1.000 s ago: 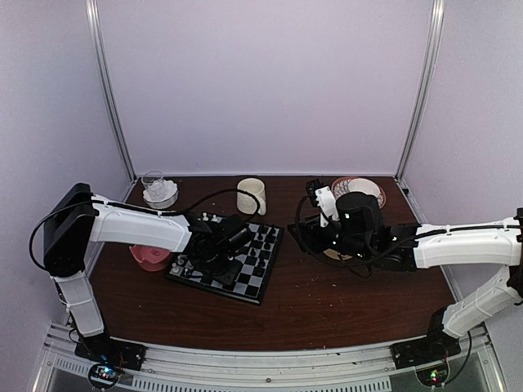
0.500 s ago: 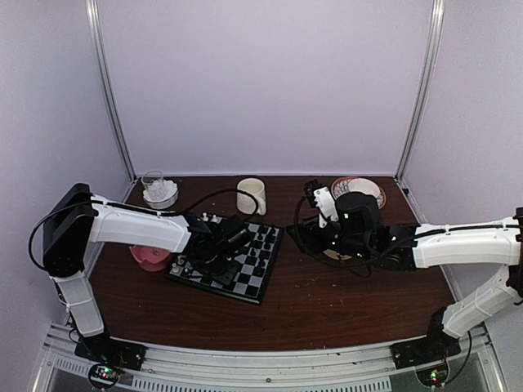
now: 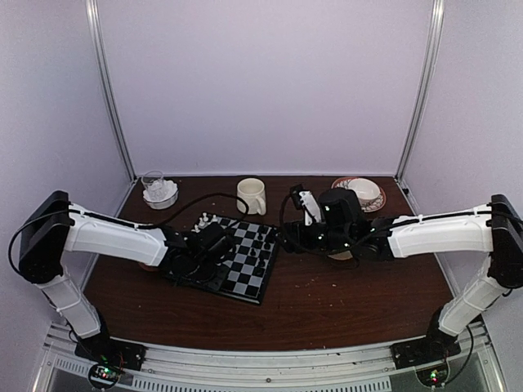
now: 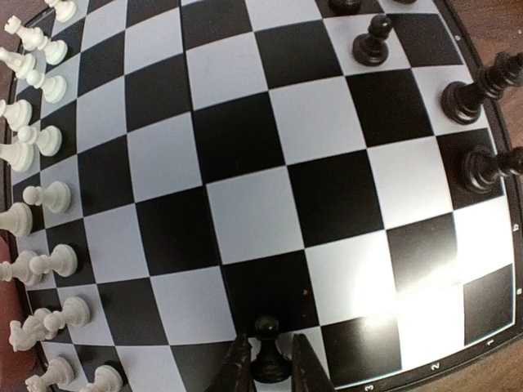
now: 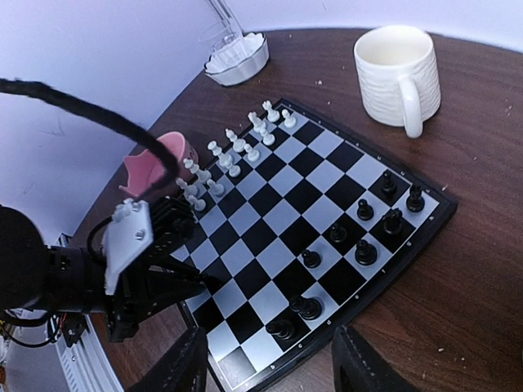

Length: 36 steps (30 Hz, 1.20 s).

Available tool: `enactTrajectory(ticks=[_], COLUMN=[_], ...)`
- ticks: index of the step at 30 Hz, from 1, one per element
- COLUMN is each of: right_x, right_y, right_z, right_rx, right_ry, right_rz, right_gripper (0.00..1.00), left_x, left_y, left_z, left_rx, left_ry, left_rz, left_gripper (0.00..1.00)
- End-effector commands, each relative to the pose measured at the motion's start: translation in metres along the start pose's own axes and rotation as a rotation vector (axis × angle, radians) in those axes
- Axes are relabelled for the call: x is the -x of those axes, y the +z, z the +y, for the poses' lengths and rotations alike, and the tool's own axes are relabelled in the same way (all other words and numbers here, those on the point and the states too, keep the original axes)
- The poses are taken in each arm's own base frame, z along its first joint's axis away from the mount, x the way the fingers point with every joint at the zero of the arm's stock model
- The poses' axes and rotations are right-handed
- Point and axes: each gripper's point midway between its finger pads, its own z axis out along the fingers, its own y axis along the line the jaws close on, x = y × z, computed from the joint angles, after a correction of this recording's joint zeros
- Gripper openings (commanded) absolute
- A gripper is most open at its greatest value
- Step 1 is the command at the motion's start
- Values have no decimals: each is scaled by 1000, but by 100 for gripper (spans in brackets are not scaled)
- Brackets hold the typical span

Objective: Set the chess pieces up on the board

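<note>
The board (image 4: 253,212) fills the left wrist view, with white chess pieces (image 4: 41,139) lined along its left side and black ones (image 4: 470,98) at the upper right. My left gripper (image 4: 270,343) is shut on a black pawn (image 4: 268,363) that stands upright on a square near the board's edge. From above, that gripper (image 3: 200,257) sits over the board's (image 3: 253,282) near-left part. My right gripper (image 5: 270,371) hangs open and empty by the board's (image 5: 282,216) back-right corner, close to several black pieces (image 5: 364,253).
A cream mug (image 3: 251,196) stands just behind the board. A glass dish (image 3: 159,192) is at the back left and a patterned plate with a bowl (image 3: 364,192) at the back right. A pink bowl (image 5: 159,163) sits beside the board's white side.
The left gripper has narrowed onto the pawn and stayed over the board's near-left. The right arm has swung left, closer to the board.
</note>
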Motion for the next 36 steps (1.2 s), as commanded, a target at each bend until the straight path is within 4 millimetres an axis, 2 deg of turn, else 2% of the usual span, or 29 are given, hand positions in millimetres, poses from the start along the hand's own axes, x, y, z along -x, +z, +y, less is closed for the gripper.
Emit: enactTrajectory(ticks=[1,11,17,28,36], right_x=[-5,-9,-22,-44,-53], right_y=[17,24,36,51,55], right_z=[14,37,49,70,83], right_rx=[138,244,288,322,373], right_ry=[135,171,200,212,272], right_rz=[82,174,276,392,435], right_gripper=[54,53,50,44,45], left_x=[32,42,41,34,30], left_y=[-16,-42,-59,-75,-86], left_z=[-4,-15,-19,-28,-36], left_rx=[-58,-192,-263,-342,-400], left_ry=[16,101,151,249,303], left_rz=[-187,-389,-508,-624,-677], left_gripper=[16,16,16,16,16])
